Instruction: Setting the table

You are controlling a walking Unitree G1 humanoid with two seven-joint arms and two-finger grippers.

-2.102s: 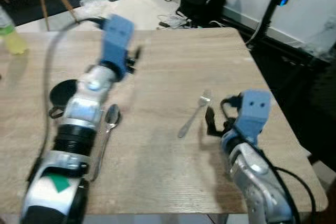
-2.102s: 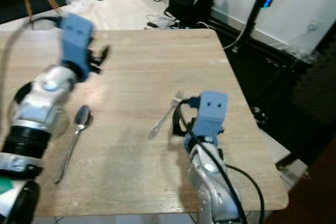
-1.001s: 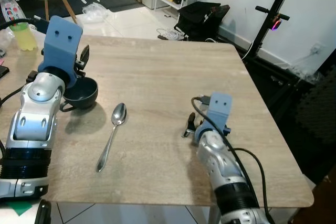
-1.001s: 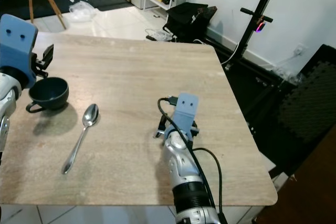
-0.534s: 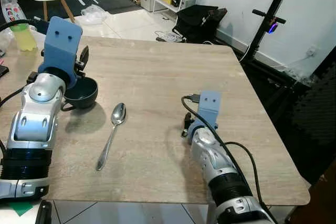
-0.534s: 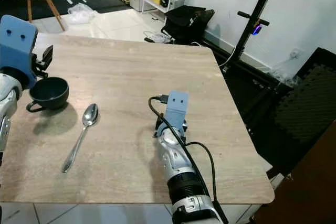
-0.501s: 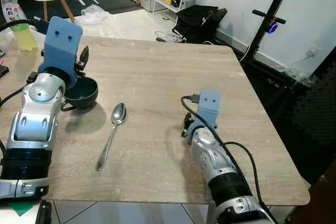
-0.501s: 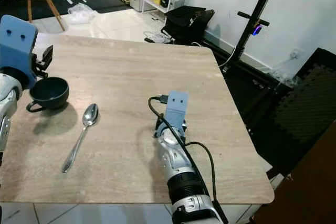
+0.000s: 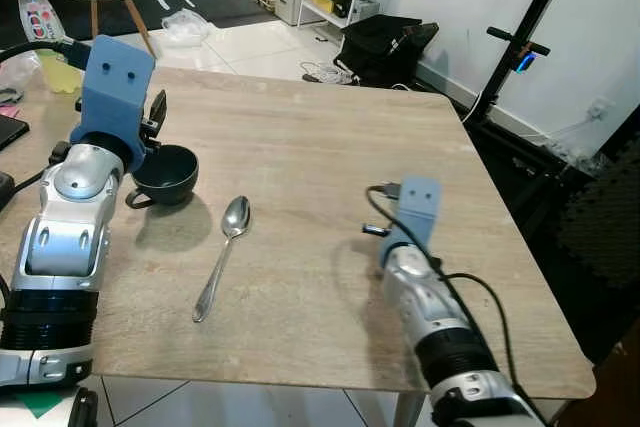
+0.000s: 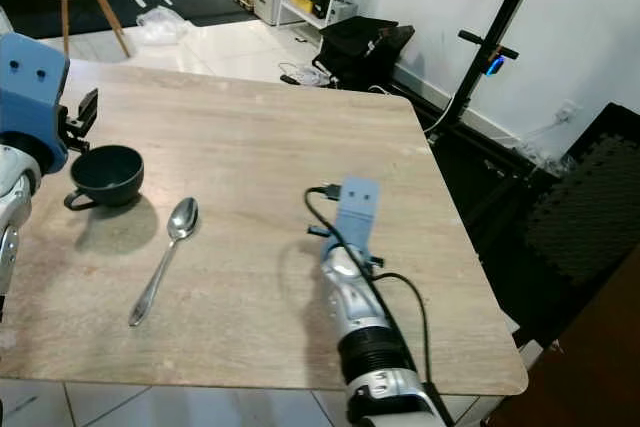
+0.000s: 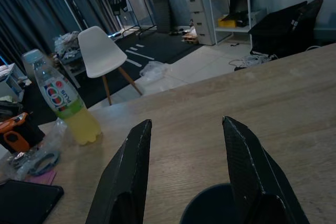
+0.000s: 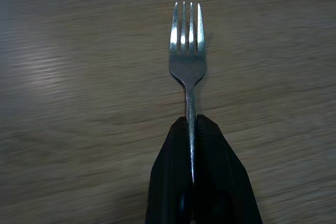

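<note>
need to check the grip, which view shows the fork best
The right wrist view: the fork shows whole tines and handle, pinched in the right gripper. In the eye views, the right arm hides nearly all of it.

The right claw (image 12: 191, 129) is closed, both fingers pressed together, its arm stretched forward and low. The left claw (image 11: 186, 182) is open, its arm raised.

Fork (image 12: 188, 72) handle hidden between closed right gripper (image 12: 191, 129) fingers; dark cup (image 11: 218, 208) cut off at frame edge beneath left gripper (image 11: 185, 129).
</note>
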